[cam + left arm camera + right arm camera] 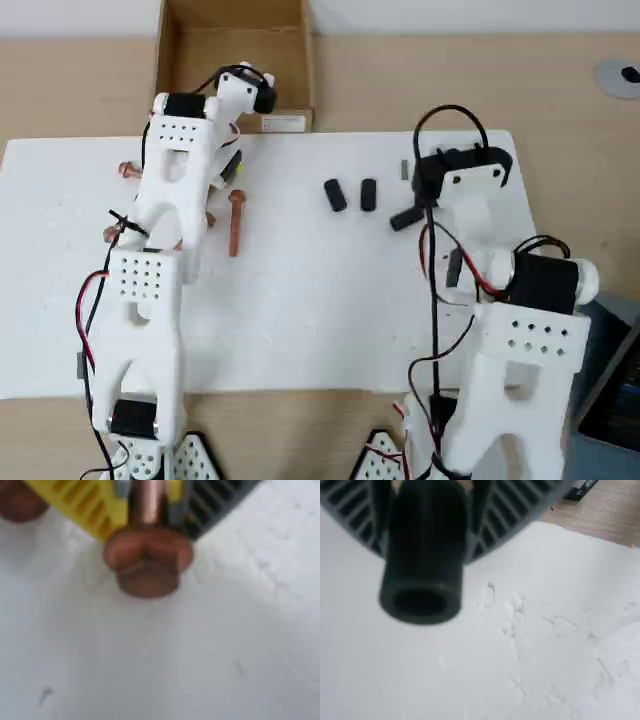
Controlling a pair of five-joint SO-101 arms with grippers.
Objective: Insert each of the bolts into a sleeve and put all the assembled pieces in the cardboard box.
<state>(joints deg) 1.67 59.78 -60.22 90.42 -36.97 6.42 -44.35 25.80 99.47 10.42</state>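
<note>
Left gripper (148, 504) pinching a copper bolt (147, 565) by its shaft, near the white board's (300, 320) far edge beside the cardboard box (166, 60). Right gripper (427, 505) clamped on a black sleeve (422, 575), apparently toward the board's right edge.

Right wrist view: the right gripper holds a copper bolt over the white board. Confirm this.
Wrong thing held. The right gripper holds a black sleeve over the white board, as the right wrist view shows. The copper bolt is in the left gripper.
</note>
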